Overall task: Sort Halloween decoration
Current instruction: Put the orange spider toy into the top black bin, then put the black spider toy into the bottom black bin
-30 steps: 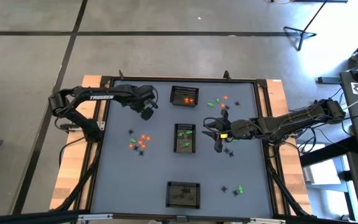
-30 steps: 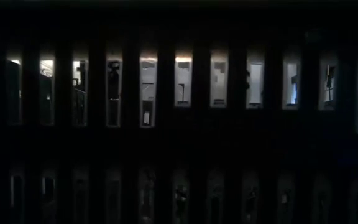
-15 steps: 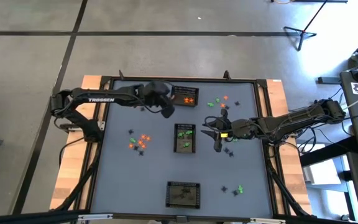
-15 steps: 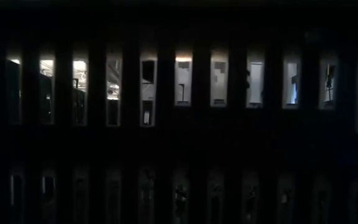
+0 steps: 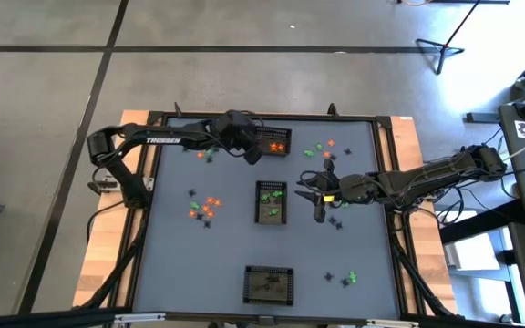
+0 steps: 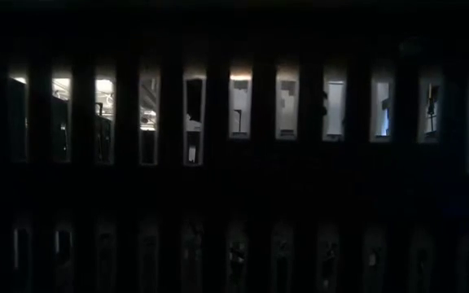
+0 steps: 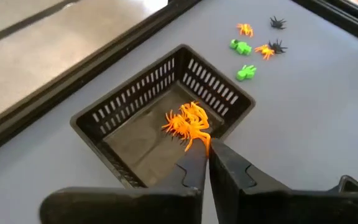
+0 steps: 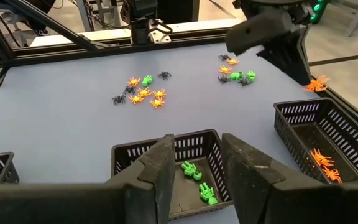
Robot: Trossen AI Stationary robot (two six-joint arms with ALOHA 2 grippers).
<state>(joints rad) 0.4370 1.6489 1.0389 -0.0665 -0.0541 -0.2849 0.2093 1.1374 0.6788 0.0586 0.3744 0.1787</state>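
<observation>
**Orange spider now over its basket**

Look at your left gripper (image 7: pixel 205 163). A second ago it was back near the left side of the grey table (image 5: pixel 180 264). Now it has swung right and hangs over the far black mesh basket (image 7: pixel 160 121). Its fingers are pressed together on a tiny orange plastic spider (image 8: pixel 316 84), which dangles from the tips just above the other orange spiders (image 7: pixel 188 121) lying inside. The grip looks like it is only just starting to loosen, so I think the drop is next. If you let go here, the spider should fall in with its own colour.

Your right gripper (image 8: pixel 197 165) has not moved. It waits near the middle of the table, fingers spread and holding nothing, just right of the middle black mesh basket (image 8: pixel 160 155) with the green trinkets (image 8: pixel 199 180) in it.

There is more to sort. A small orange and black pile (image 5: pixel 205 207) lies on the left of the table, a mixed bunch (image 5: pixel 319 149) sits right of the far basket, and a few bits (image 5: pixel 344 277) lie near the front right. The near black mesh basket (image 5: pixel 269 284) holds dark pieces, though I cannot tell which
</observation>
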